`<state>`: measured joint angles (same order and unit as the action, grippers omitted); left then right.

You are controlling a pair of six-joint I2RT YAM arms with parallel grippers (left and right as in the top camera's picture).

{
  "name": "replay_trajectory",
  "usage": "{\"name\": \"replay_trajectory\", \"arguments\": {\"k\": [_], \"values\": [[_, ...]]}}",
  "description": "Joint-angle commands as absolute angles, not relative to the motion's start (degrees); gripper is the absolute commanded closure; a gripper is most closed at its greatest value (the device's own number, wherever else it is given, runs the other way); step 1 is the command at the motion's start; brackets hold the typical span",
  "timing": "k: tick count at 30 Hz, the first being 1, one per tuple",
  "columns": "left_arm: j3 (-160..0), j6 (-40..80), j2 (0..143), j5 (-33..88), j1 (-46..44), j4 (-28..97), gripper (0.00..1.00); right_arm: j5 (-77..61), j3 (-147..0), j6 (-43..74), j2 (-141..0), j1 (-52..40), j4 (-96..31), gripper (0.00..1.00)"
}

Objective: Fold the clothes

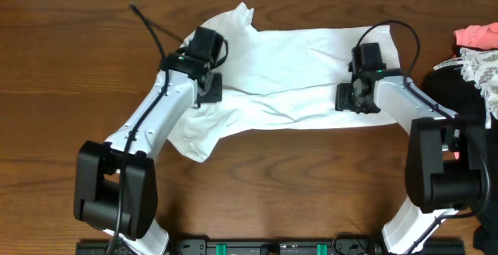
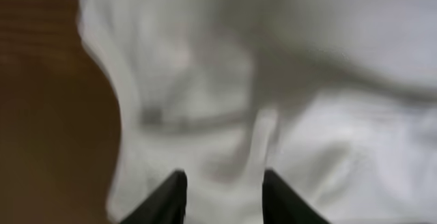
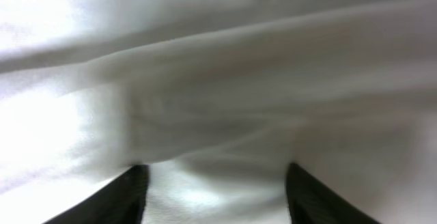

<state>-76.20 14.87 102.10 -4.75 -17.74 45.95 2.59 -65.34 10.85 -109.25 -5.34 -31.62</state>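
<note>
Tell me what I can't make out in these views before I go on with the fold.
- Left wrist: blur; whether the left gripper touches the T-shirt is unclear.
- Right wrist: cloth fills the frame around the right gripper; which part of the shirt cannot be told.
- Overhead: both wrists cover their own fingertips and the cloth beneath.
- Overhead: the clothes pile is cut off by the right edge.

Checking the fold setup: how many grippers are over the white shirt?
2. The left gripper hangs over the left end of the white shirt; the right gripper hangs over its right end. None appears hidden.
</note>
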Motion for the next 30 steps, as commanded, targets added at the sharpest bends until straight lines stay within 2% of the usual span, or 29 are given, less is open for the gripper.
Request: {"name": "replay_trajectory", "arguments": {"k": [1,14,22,30], "values": [[-74.94,20.27,102.78,3.14,-17.43,47.75,0.62,-1.15,-64.07,6.13,-110.06,-4.10,-31.35,0.32],[-67.35,20.71,103.77,3.44,-14.81,45.74,0.62,4.54,-64.07,6.33,-110.06,-0.14,-36.91,0.28],[-62.74,21.43,103.79,3.44,-14.15,42.24,0.63,4.08,-64.05,6.35,-110.06,3.88,-40.38,0.32],[-57.91,21.71,103.79,3.44,-14.15,39.31,0.63,4.03,-64.05,6.11,-110.06,3.99,-41.52,0.25]]}}
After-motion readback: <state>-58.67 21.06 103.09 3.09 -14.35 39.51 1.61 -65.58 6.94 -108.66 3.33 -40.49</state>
